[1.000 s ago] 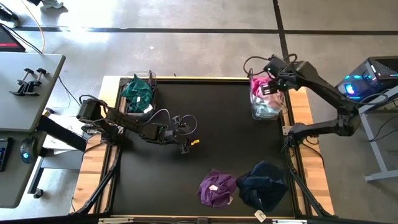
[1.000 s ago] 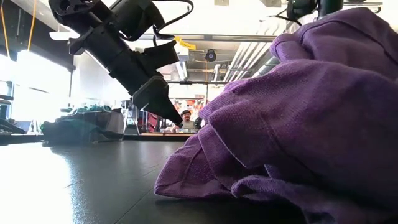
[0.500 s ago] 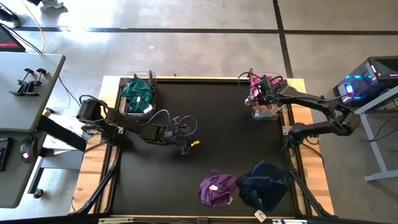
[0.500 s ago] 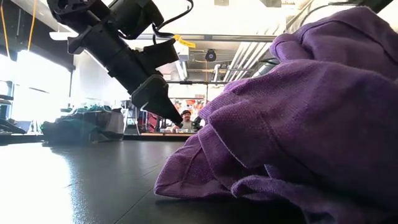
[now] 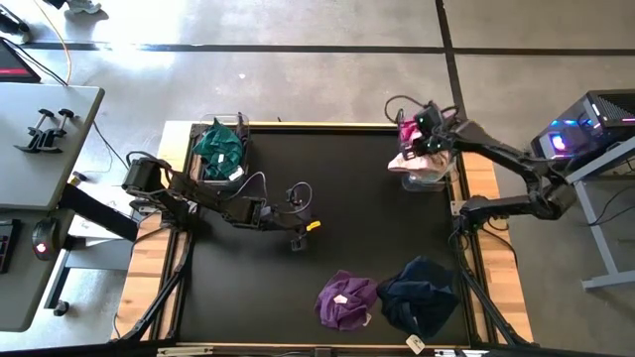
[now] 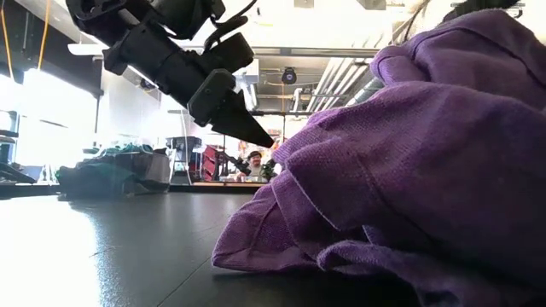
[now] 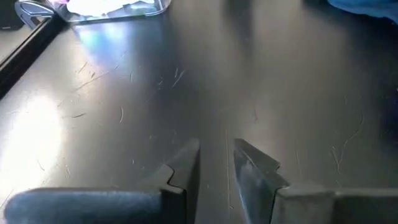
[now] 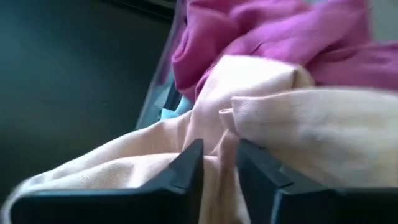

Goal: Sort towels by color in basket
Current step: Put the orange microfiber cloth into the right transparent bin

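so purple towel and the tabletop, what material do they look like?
Purple towel: soft woven cloth, probably microfibre or cotton; visible weave texture, stitched hem, limp folds. Tabletop: hard, smooth black sheet, semi-gloss, maybe laminate or plastic; it reflects light and shows fine scratches.

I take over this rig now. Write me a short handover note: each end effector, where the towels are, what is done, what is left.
Left end effector: above the bare mat near the table's middle, fingers slightly apart, holding nothing.
Right end effector: at the right basket, fingers closed on the peach towel, which hangs over the basket's rim.
Done: green towels in the left basket; magenta towel in the right basket.
Left: purple towel and navy towel, both still on the mat at the near edge.
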